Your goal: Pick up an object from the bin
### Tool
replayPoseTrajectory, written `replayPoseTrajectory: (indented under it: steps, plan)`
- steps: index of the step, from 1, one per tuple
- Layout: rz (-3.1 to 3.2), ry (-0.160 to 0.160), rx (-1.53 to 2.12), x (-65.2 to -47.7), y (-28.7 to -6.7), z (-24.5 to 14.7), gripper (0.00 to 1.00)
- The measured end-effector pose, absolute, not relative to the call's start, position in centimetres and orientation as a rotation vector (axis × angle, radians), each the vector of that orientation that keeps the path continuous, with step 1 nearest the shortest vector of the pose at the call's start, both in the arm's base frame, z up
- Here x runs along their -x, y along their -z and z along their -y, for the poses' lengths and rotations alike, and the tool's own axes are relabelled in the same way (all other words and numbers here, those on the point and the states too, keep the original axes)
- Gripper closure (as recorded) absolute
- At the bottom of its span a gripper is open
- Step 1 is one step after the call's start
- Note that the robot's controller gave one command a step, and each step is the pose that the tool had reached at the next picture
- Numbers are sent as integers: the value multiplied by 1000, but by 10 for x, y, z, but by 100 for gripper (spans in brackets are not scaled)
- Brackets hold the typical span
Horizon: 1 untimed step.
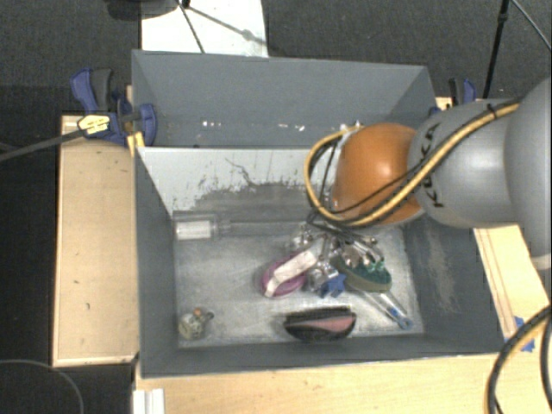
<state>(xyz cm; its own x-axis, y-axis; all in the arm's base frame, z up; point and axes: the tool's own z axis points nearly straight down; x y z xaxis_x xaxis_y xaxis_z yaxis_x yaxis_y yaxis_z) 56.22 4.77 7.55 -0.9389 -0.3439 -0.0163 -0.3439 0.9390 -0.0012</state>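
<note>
Aiming at one thing only, centre the tool on the purple piece just beside it, avoiding the green piece on its other side. Whether it is clenched or released, I cannot tell.

This looks like a robotics lab or test cell. A heavy grey industrial robot arm, fitted with an orange dome-shaped wrist cover and looped yellow-and-black cables, reaches into a scuffed grey sheet-metal bin. The bin stands on light wooden boards, with a thin black stand pole rising just beyond its far corner.
</note>
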Motion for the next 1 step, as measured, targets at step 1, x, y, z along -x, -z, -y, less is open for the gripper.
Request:
replayPoseTrajectory:
  steps: [1]
  plan:
    - [-3080,1,565,-562,-204,-45,100]
